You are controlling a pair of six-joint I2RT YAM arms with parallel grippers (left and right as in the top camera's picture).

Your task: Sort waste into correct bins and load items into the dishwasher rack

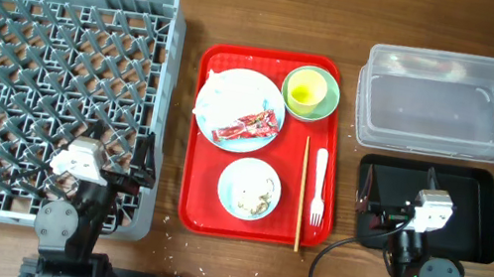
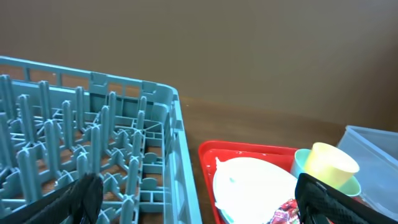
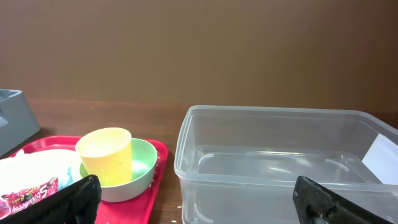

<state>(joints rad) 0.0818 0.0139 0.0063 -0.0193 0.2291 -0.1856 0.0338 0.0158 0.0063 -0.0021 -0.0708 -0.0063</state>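
The grey dishwasher rack (image 1: 167, 65) fills the left side. On the red serving tray (image 1: 185, 217) a large plate (image 1: 227, 140) carries white tissue (image 1: 224, 94) and a red wrapper (image 1: 247, 126). A yellow cup (image 1: 306, 90) stands in the green bowl (image 1: 330, 100), and the small dish (image 1: 242, 180) holds food scraps (image 1: 263, 202). Chopsticks (image 1: 303, 193) and a white fork (image 1: 318, 186) lie on the tray's right. A clear tub (image 1: 446, 101) and a black tray (image 1: 478, 212) are at right. My left gripper (image 1: 114, 149) hangs open over the rack's near right corner. My right gripper (image 1: 398, 184), also open, hovers over the black tray.
Small crumbs dot the wooden table beside the red tray's near edge (image 1: 199, 246). The left wrist view shows the rack's rim (image 2: 180, 143) beside the plate (image 2: 252, 180). The right wrist view shows the cup (image 3: 106, 155) and the tub (image 3: 280, 162) ahead.
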